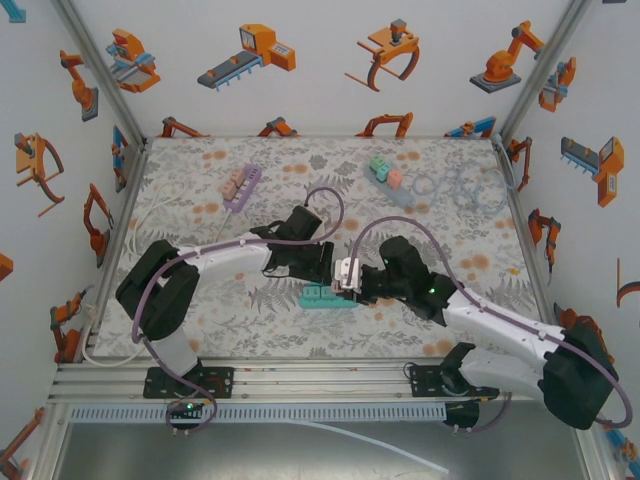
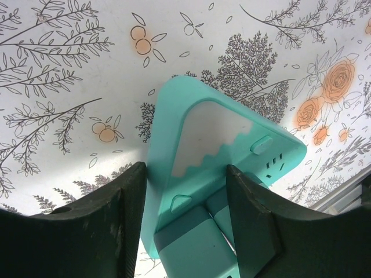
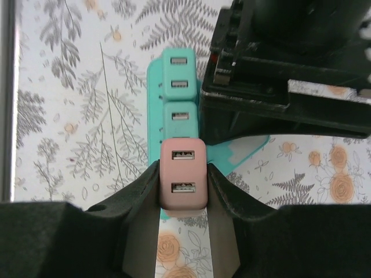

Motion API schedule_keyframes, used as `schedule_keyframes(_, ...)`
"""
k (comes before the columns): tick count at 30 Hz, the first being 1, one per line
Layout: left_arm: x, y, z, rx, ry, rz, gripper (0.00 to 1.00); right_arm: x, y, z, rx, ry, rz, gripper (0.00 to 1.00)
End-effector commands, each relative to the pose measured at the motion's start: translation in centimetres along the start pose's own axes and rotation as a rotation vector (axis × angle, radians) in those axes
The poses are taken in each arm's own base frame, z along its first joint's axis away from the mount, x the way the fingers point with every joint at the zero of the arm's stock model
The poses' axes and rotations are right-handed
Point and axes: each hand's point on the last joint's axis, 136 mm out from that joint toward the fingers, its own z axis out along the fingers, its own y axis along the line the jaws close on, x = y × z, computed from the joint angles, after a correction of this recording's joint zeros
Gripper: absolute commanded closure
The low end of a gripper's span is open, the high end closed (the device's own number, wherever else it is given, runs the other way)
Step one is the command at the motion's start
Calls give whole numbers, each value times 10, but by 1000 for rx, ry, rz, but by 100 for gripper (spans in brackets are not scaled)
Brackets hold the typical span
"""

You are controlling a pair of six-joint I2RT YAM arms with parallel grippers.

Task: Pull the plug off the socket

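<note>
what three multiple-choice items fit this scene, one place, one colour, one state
1. Where is the teal power strip? A by the back wall B at the table centre C at the left edge
2. What colour is the plug in the right pincer? A teal B purple C pink
3. The right pincer is: A shut on the plug B open and empty C open around the strip
Answers: B, top view shows it central; C, right wrist view shows pink; A, fingers press both its sides.
</note>
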Motion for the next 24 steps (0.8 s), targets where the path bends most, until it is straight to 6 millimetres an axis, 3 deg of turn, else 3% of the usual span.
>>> schedule_keyframes(1,62,67,22,-257,186,-12,54,-40,-21,-17,111,-134,190,100)
schedule_keyframes(9,10,30,-2,-102,67,-27,46,-41,-52,-48,306,-151,752,100)
schedule_keyframes(16,-24,0,-44,8,-62,9,40,-11,-66,-78,532,-131,1132,100)
schedule_keyframes(20,-32,-29,-80,158,-177,88,37,10,-65,-91,626,-134,1262,100)
schedule_keyframes(24,-25,-46,-113,227,-257,170,36,33,-58,-97,684,-141,1377,100)
